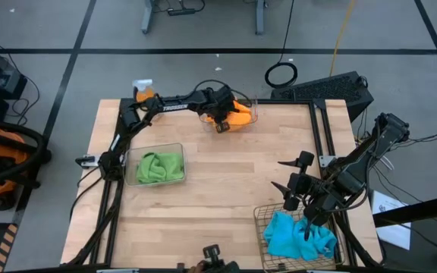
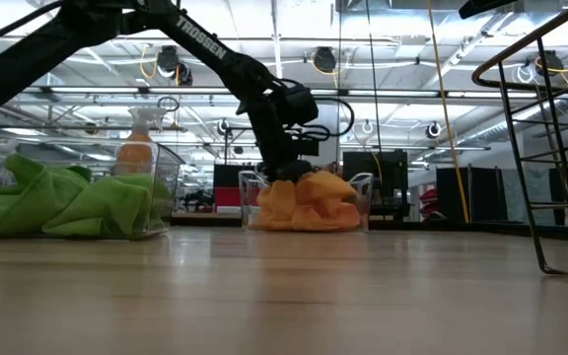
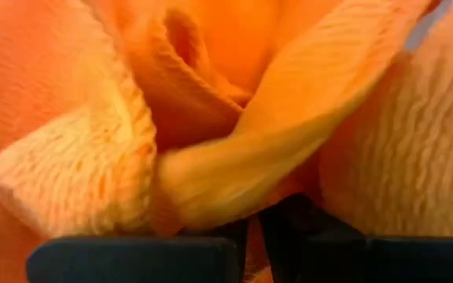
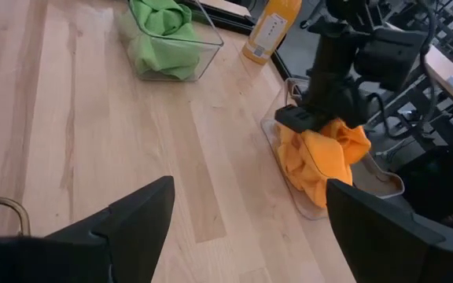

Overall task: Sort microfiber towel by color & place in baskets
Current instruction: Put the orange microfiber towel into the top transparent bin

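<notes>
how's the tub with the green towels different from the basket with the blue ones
The clear tub is see-through plastic; the wire basket is bronze mesh. The tub holds green towels, the basket blue towels. The tub sits on the left arm's side with no gripper near it; the basket sits at the near right corner, with the right gripper open beside it. Both hold only one colour.

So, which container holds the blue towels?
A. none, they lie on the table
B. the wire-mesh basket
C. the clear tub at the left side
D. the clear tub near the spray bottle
B: in the high view the blue towels lie inside the wire-mesh basket, under the right pincer.
</notes>
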Motion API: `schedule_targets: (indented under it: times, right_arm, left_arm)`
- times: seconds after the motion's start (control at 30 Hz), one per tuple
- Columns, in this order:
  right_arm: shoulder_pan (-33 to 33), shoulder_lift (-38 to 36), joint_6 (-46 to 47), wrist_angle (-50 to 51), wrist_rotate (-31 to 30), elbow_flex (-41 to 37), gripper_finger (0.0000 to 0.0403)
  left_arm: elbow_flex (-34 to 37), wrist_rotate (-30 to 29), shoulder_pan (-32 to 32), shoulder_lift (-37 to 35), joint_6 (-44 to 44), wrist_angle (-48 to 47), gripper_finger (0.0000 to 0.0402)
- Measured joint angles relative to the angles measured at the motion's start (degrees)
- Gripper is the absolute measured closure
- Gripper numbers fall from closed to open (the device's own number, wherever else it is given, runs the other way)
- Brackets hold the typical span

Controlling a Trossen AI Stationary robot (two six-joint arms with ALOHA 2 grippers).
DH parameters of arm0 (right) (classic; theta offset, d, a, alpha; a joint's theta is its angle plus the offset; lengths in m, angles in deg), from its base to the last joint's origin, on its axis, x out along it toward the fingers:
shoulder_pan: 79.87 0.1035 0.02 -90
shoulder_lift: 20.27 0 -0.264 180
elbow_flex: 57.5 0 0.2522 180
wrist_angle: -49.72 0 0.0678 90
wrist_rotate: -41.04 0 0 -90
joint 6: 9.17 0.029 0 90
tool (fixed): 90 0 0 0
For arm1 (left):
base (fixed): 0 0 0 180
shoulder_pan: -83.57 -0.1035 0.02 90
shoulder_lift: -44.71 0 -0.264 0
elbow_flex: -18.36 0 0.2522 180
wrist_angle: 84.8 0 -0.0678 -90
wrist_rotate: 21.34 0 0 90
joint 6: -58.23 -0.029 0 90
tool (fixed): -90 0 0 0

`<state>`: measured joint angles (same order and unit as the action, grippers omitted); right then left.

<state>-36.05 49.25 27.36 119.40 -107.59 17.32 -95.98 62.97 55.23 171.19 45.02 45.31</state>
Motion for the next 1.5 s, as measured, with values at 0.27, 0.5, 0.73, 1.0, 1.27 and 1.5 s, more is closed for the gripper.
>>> schedule_targets:
  times: [0.27,0.5,0.73,1.0,1.27,1.5]
  right_arm:
    - [0.0,0.0,0.2,-0.3,-0.1,0.0,0.0083]
    - [0.0,0.0,0.3,-0.3,-0.1,0.0,0.0083]
    - [0.0,0.0,0.3,-0.3,-0.1,0.0,0.0083]
    - [0.0,0.0,0.8,-0.4,0.0,0.0,0.0083]
    - [0.0,0.0,1.8,-0.4,0.2,0.0,0.0083]
    - [0.0,0.0,1.8,-0.9,0.3,-2.4,0.0083]
  left_arm:
    - [0.0,-1.2,0.7,0.1,3.8,0.0,0.0363]
    - [0.0,1.9,0.7,-1.9,3.7,-4.0,0.0363]
    - [0.0,4.1,2.4,-8.1,3.9,-8.0,0.0363]
    - [0.0,3.8,3.5,-14.7,0.6,-3.8,0.0363]
    - [0.0,2.8,0.7,-11.1,0.3,2.1,0.0363]
    - [0.0,3.7,-0.3,-4.8,0.8,3.6,0.0363]
